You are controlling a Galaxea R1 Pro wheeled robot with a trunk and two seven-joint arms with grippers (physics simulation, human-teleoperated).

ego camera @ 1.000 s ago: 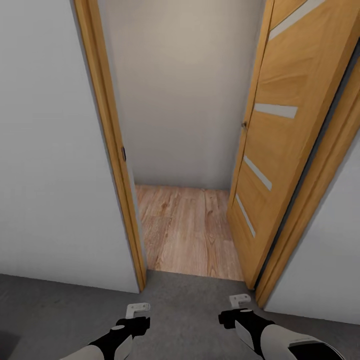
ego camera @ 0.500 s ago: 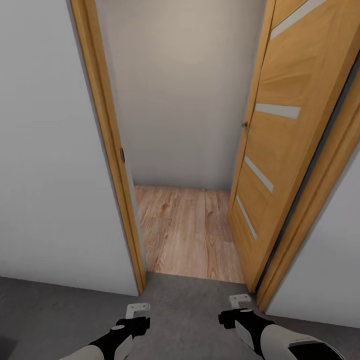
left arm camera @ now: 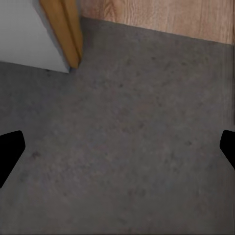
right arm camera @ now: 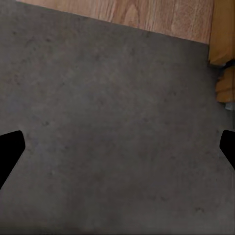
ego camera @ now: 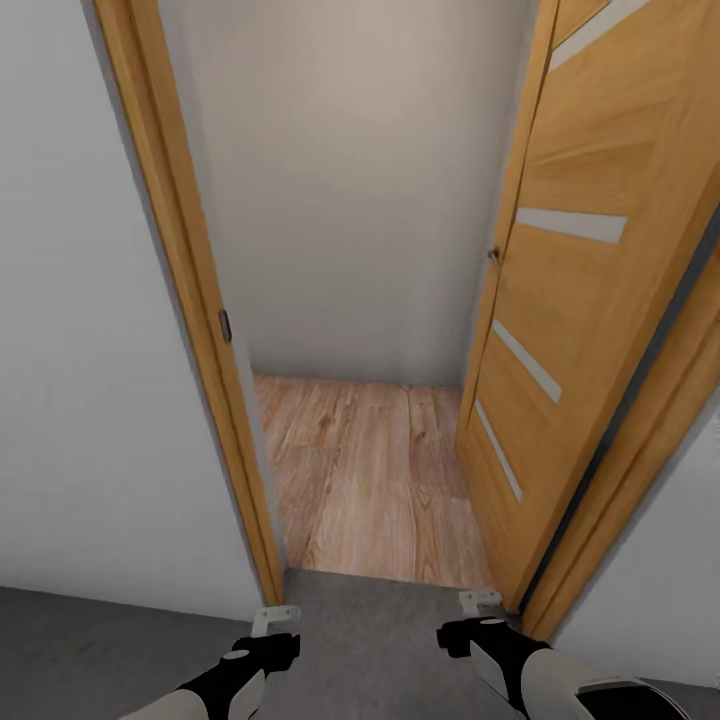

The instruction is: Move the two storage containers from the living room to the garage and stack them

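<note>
Ahead of the robot stands a doorway with white walls (ego camera: 90, 400) on either side, its wooden door (ego camera: 590, 300) swung open onto light wood-plank flooring (ego camera: 370, 480). Dark grey concrete floor (ego camera: 380, 640) lies underneath. Left gripper (ego camera: 272, 622) and right gripper (ego camera: 480, 602) hang spread wide, both empty.

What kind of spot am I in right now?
Likely a doorway out of the garage: grey concrete floor underfoot, an open wooden door at the right, light wood-plank flooring beyond the threshold.

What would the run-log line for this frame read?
location: grey concrete floor at open wooden door | ahead: wood-plank floor | left gripper: open, empty | right gripper: open, empty
</note>
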